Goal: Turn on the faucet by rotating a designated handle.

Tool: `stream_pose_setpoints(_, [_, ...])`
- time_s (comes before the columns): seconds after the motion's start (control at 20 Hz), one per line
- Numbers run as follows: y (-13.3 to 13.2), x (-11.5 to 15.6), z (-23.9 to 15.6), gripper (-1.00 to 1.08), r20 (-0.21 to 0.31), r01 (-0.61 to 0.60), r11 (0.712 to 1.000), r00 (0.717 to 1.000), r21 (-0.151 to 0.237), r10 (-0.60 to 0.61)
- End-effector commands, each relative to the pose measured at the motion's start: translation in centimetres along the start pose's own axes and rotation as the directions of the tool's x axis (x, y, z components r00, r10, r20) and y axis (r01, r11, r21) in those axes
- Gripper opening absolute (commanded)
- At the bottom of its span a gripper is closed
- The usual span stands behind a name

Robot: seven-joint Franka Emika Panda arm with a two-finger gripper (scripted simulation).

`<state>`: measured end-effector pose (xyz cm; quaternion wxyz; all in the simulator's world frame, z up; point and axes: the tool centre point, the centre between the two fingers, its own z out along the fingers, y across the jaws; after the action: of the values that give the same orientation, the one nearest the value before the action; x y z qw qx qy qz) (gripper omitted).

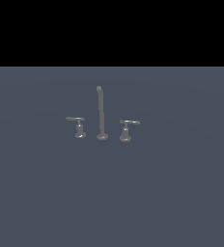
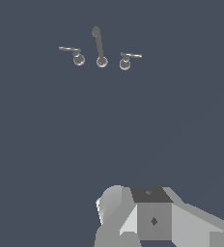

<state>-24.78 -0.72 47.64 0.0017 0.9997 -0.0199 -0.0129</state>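
The faucet stands on the flat grey floor. Its tall thin spout (image 1: 101, 113) has a bent tip and rises between two short lever handles. The designated handle (image 1: 78, 126) is the smaller, duller one on the exterior view's left, its lever bar lying flat on top. The brighter twin handle (image 1: 125, 130) is on the exterior view's right. The wrist view shows the spout (image 2: 100, 47), the designated handle (image 2: 76, 55) and the twin (image 2: 126, 60) far off. Only part of my gripper (image 2: 152, 217) shows in the wrist view, well away from the faucet. Its fingers are not distinct. The arm is not in the exterior view.
A plain grey floor (image 1: 172, 193) spreads around the faucet on all sides. A black band fills the top of the exterior view.
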Motion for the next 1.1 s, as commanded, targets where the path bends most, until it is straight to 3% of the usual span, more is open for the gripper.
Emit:
stream_pose_setpoints(0.0, [0.0,0.0,0.0,-1.0,0.0,0.0,1.0,1.0,0.0,0.0])
stream_pose_setpoints(0.5, [-1.2,0.3,1.1,-1.0,0.0,-0.049,0.999,0.999,0.001,0.049])
stream_pose_setpoints(1.05, [-5.3,1.8,5.0,-1.0,-0.001,-0.217,0.976,0.976,0.004,0.217])
